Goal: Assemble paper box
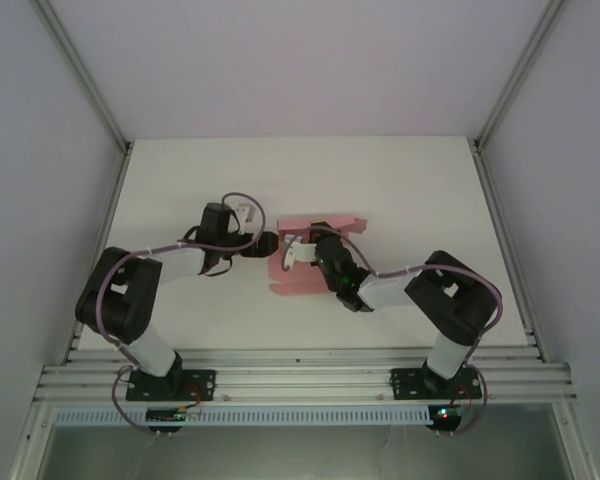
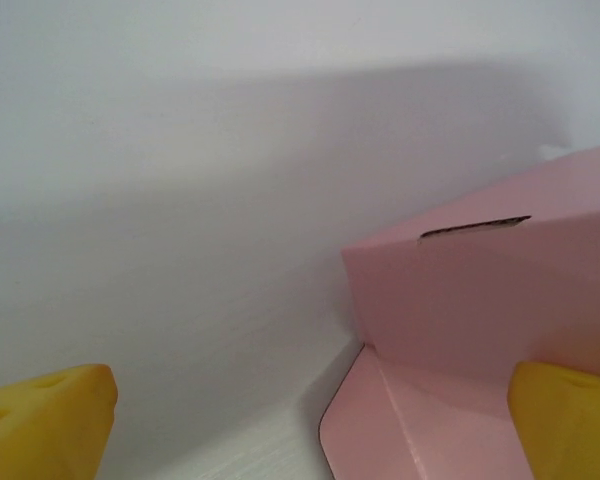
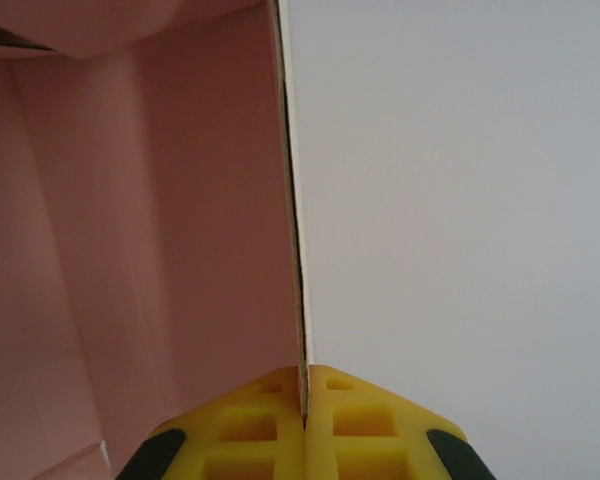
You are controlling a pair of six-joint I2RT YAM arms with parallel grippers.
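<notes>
The paper box (image 1: 286, 278) is plain light pink, unpatterned, with a whitish cut edge and a thin dark slot (image 2: 475, 228); the desk (image 1: 400, 190) beneath it is plain white; the left fingers (image 2: 45, 425) beside the box are yellow; the right fingers (image 3: 270, 425) on its edge are yellow with black patches; the cables (image 1: 242, 197) near it are purple.

paper box (image 1: 286, 281) on table (image 1: 410, 200); left hand (image 1: 270, 243) just left.
</notes>
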